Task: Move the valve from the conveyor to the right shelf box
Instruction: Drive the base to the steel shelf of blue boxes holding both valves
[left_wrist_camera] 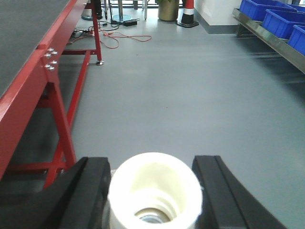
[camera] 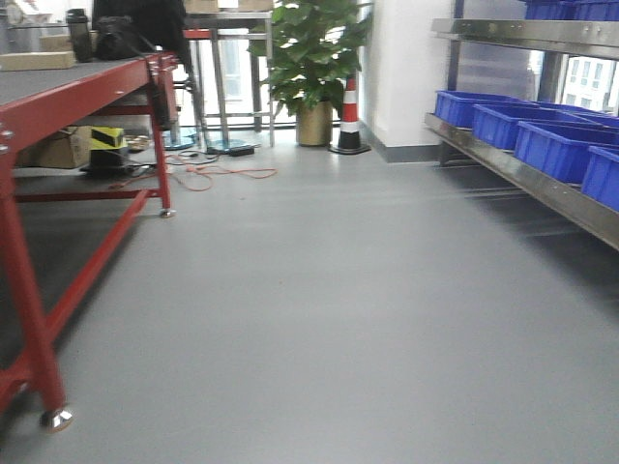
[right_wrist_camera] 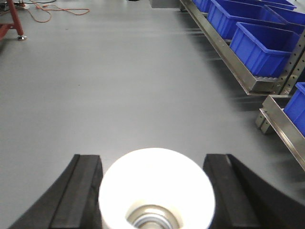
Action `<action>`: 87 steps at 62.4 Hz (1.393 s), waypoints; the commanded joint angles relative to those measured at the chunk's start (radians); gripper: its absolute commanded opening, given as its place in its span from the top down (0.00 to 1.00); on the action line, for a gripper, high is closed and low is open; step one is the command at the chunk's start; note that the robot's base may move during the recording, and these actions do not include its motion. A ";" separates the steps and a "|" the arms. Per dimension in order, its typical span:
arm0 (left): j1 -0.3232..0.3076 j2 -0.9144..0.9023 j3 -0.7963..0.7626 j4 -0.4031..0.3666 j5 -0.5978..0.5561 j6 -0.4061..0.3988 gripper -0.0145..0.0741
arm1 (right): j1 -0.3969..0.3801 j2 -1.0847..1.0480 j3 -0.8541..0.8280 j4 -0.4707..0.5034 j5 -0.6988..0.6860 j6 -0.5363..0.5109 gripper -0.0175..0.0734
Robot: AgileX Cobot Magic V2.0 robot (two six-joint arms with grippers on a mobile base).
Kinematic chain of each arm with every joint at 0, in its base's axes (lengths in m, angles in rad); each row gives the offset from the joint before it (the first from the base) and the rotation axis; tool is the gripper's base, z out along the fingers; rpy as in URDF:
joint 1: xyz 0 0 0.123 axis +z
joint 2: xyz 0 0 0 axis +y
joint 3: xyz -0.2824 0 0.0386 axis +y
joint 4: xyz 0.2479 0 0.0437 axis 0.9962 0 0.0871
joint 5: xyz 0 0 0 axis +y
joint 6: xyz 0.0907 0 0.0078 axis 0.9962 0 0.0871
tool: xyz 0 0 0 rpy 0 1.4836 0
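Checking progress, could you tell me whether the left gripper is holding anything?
Holding: a white valve sits pinched between the left gripper's jaws.

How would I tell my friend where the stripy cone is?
Find the white wall at the far end of the floor. At its foot, right of the leafy plant, stands the cone, the only thing striped red and white.

A cream valve (left_wrist_camera: 155,191) sits in the left gripper (left_wrist_camera: 150,162), a white valve (right_wrist_camera: 156,188) in the right gripper (right_wrist_camera: 152,158). The grey, red-framed conveyor (camera: 58,82) stands left, blue shelf boxes (camera: 556,145) right.
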 commanded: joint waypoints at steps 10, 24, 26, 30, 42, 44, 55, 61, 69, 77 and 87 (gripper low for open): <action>0.005 -0.007 -0.005 -0.004 -0.058 0.000 0.96 | -0.002 -0.009 -0.011 -0.007 -0.076 -0.002 0.99; 0.005 -0.007 -0.005 -0.004 -0.058 0.000 0.96 | -0.002 -0.009 -0.011 -0.007 -0.076 -0.002 0.99; 0.005 -0.007 -0.005 -0.004 -0.058 0.000 0.96 | -0.002 -0.009 -0.011 -0.007 -0.076 -0.002 0.99; 0.005 -0.007 -0.005 -0.004 -0.058 0.000 0.96 | -0.002 -0.009 -0.011 -0.007 -0.076 -0.002 0.99; 0.005 -0.007 -0.005 -0.004 -0.058 0.000 0.96 | -0.002 -0.009 -0.011 -0.007 -0.076 -0.002 0.99; 0.005 -0.007 -0.005 -0.004 -0.058 0.000 0.96 | -0.002 -0.009 -0.011 -0.007 -0.076 -0.002 0.99; 0.005 -0.007 -0.005 -0.004 -0.058 0.000 0.96 | -0.002 -0.009 -0.011 -0.007 -0.076 -0.002 0.99; 0.005 -0.007 -0.005 -0.004 -0.058 0.000 0.96 | -0.002 -0.009 -0.011 -0.007 -0.076 -0.002 0.99; 0.005 -0.007 -0.005 -0.004 -0.058 0.000 0.96 | -0.002 -0.009 -0.011 -0.007 -0.076 -0.002 0.99; 0.005 -0.007 -0.005 -0.004 -0.058 0.000 0.96 | -0.002 -0.009 -0.011 -0.007 -0.076 -0.002 0.99; 0.005 -0.007 -0.005 -0.004 -0.058 0.000 0.96 | -0.002 -0.009 -0.011 -0.007 -0.076 -0.002 0.99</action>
